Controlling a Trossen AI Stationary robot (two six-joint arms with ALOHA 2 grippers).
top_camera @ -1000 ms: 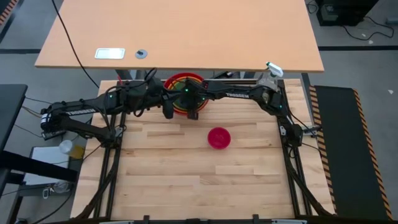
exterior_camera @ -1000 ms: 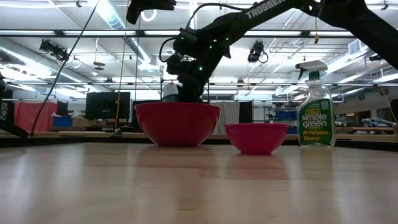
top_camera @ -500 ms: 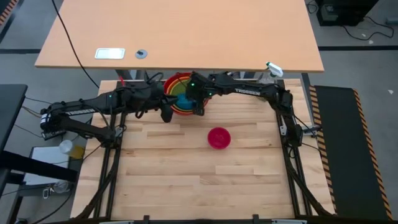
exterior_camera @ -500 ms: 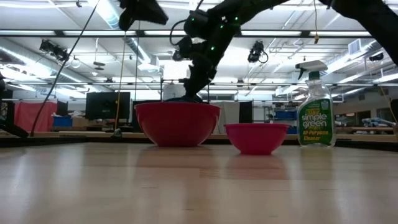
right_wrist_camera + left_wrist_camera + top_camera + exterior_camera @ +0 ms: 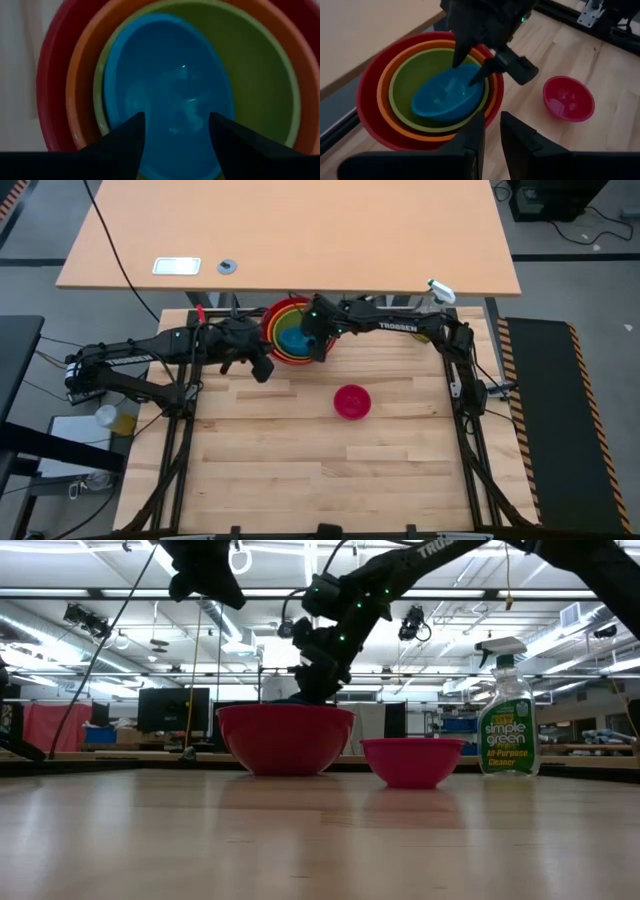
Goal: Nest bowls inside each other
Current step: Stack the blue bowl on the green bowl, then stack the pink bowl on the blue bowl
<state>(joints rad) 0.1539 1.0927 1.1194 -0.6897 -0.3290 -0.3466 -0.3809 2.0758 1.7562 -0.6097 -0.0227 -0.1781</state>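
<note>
Red [image 5: 270, 315], orange [image 5: 384, 85], green [image 5: 407, 82] and blue [image 5: 447, 95] bowls sit nested at the table's far edge. The blue one lies off centre in the green. The pink bowl [image 5: 352, 401] stands alone, upright, at mid-table. My right gripper [image 5: 176, 125] hangs open just above the blue bowl's [image 5: 170, 75] hollow, both fingers over it and nothing between them. My left gripper [image 5: 491, 135] hovers beside the stack on its near left side. It points slantwise down at the stack, with only a narrow gap between its fingers and nothing in it.
A clear spray bottle [image 5: 507, 730] with green liquid stands at the table's far right corner. A tan desk [image 5: 300, 230] lies beyond the far edge. Bare wooden tabletop [image 5: 330, 470] stretches in front of the pink bowl.
My right gripper has risen out of the stack and drawn slightly toward the right edge. The blue bowl stays behind in the green bowl. My left gripper has tipped farther downward and sunk a little beside the stack.
</note>
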